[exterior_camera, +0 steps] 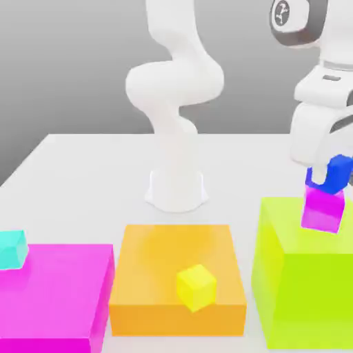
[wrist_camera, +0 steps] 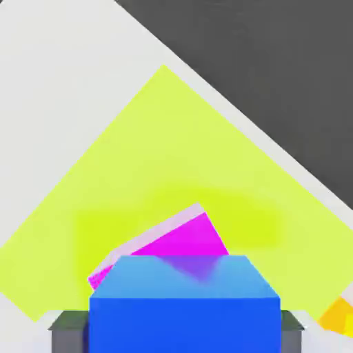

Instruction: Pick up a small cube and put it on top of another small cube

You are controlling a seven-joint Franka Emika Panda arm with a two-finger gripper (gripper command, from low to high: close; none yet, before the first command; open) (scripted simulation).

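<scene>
The small blue cube [exterior_camera: 332, 172] sits on top of the small magenta-purple cube [exterior_camera: 322, 211], which rests on the tall lime-green block [exterior_camera: 296, 276] at the exterior view's right. My gripper [exterior_camera: 328, 176] comes down from above and is shut on the blue cube. In the hand view the blue cube [wrist_camera: 185, 303] lies between the dark grey fingers [wrist_camera: 67, 332], which press against its sides. The magenta cube [wrist_camera: 180, 241] shows partly behind it on the lime block [wrist_camera: 158, 152].
An orange block [exterior_camera: 178, 272] with a small yellow cube [exterior_camera: 196, 287] stands in the middle front. At the exterior view's left a large flat magenta block [exterior_camera: 55, 293] carries a small cyan cube [exterior_camera: 12, 248]. The arm's white base [exterior_camera: 177, 186] stands behind them.
</scene>
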